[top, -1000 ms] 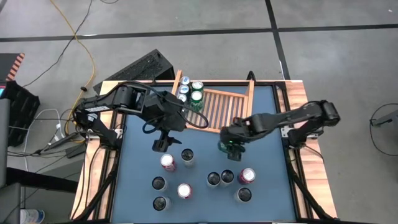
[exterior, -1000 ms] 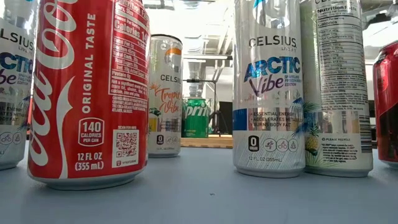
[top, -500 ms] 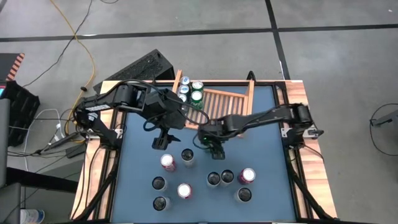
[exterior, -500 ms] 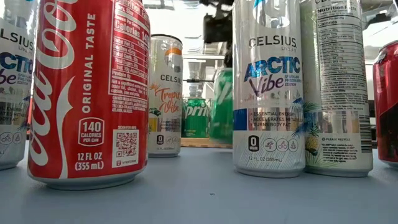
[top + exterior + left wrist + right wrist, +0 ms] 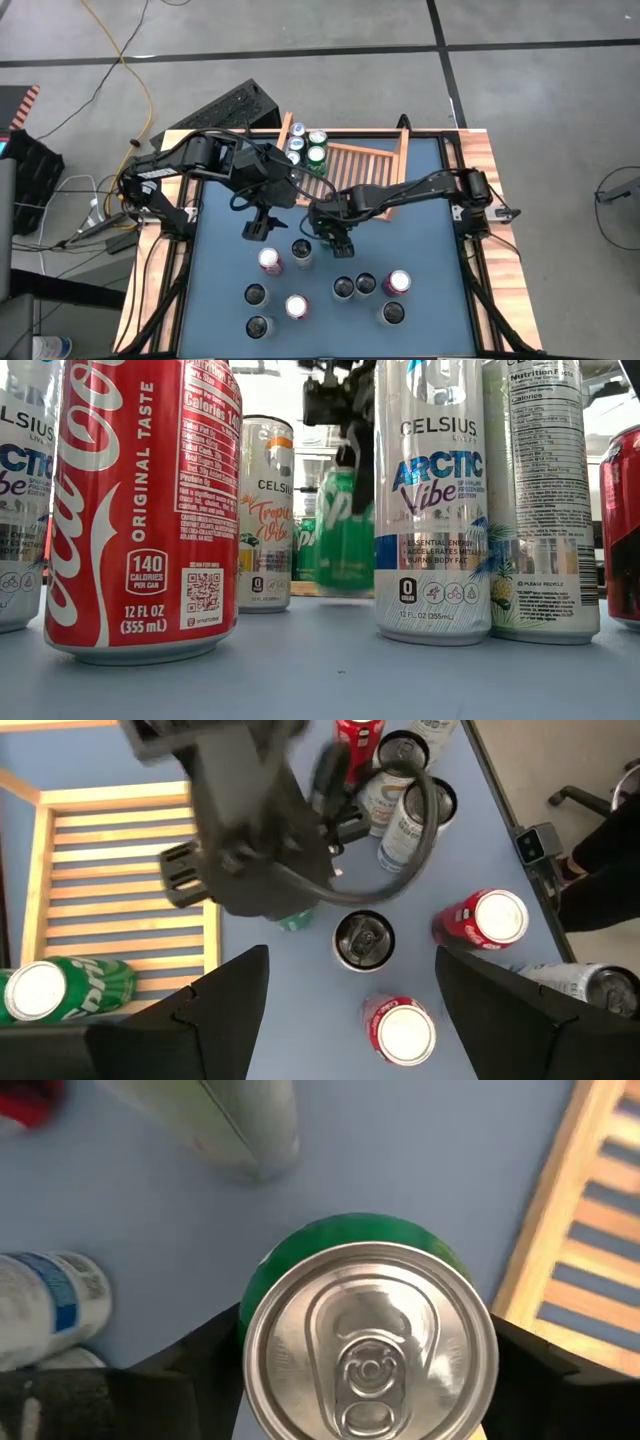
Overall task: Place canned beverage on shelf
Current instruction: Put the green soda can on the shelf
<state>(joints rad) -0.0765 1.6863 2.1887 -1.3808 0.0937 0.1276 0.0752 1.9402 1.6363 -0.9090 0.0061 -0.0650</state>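
Note:
My right gripper [image 5: 335, 228] is shut on a green canned beverage [image 5: 345, 530], at the middle of the blue table just in front of the shelf [image 5: 362, 172], a light wooden slatted rack. In the right wrist view the can's silver top [image 5: 370, 1342] shows between the fingers. My left gripper [image 5: 262, 226] hangs open above the table to the left of it, with nothing between its fingers [image 5: 230, 1010]. Several cans [image 5: 306, 148] stand in the shelf's far left corner. My right gripper pinches the green can's upper wall [image 5: 252, 1325], just under the rim, between its two fingers [image 5: 200, 1365]. The fingers come from above, pointing steeply down. The can hangs slightly tilted, top up, its bottom [image 5: 340, 585] close over the table; whether it touches, I cannot tell.
Several cans stand on the near half of the table: a tall pale one [image 5: 302, 252] right beside the held can, red ones [image 5: 270, 262] [image 5: 398, 283] and dark-topped ones [image 5: 343, 288]. The shelf's slats on the right are bare [image 5: 375, 165]. A green can [image 5: 60, 988] rests in the shelf.
My right gripper has carried the green can toward the table's left edge and a little down, from right of centre to the middle, rolling its wrist on the way. In the low view the can has come in and now stands tilted.

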